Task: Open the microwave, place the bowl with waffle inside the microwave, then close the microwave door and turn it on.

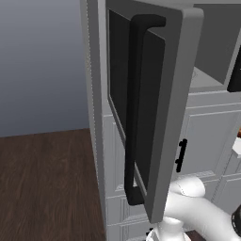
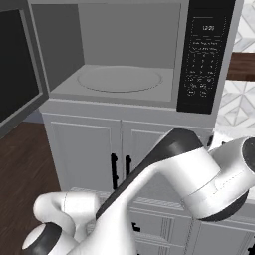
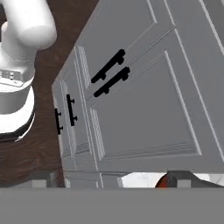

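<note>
We see the microwave (image 2: 124, 55) standing open above the white cabinets (image 3: 144, 105), its light grey cavity bare, and the microwave door (image 1: 155, 94) swung wide to its left. So we judge fetching comes next: we should swing the hand off the cabinet fronts and descend squarely over the bowl. The gripper (image 3: 113, 181) stands fully spread and holds nothing. A reddish sliver, likely the bowl (image 3: 162, 183), peeks just beside one fingertip (image 3: 186, 178).
</note>
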### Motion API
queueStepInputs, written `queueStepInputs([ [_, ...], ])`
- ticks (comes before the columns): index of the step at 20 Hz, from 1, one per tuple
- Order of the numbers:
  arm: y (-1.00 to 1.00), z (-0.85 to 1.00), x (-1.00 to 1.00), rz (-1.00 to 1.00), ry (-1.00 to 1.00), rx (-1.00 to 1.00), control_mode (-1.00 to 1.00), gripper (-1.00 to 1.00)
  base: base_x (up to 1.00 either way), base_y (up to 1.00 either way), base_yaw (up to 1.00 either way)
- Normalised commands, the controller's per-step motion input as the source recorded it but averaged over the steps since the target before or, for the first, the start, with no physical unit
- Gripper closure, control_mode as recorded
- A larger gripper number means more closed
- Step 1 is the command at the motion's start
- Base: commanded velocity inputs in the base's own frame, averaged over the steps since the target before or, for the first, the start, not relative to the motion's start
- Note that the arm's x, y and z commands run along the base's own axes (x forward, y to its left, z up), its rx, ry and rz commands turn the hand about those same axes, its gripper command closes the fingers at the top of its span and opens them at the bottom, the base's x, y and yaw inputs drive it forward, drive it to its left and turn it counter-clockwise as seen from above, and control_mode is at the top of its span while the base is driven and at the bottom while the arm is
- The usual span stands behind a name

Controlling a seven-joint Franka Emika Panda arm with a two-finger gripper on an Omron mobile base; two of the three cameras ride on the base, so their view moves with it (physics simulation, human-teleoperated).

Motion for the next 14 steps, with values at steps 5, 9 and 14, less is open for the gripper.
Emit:
queueStepInputs([
  [5,-0.5,-0.67,0.09,0.0,0.0,-0.39,-1.0,-1.0,0.0,0.0,0.0],
  [9,-0.48,-0.54,0.09,0.0,0.0,-0.36,-1.0,-1.0,0.0,0.0,0.0],
  [14,-0.46,-0.12,0.3,-0.02,0.0,-0.11,-1.0,-1.0,0.0,0.0,0.0],
])
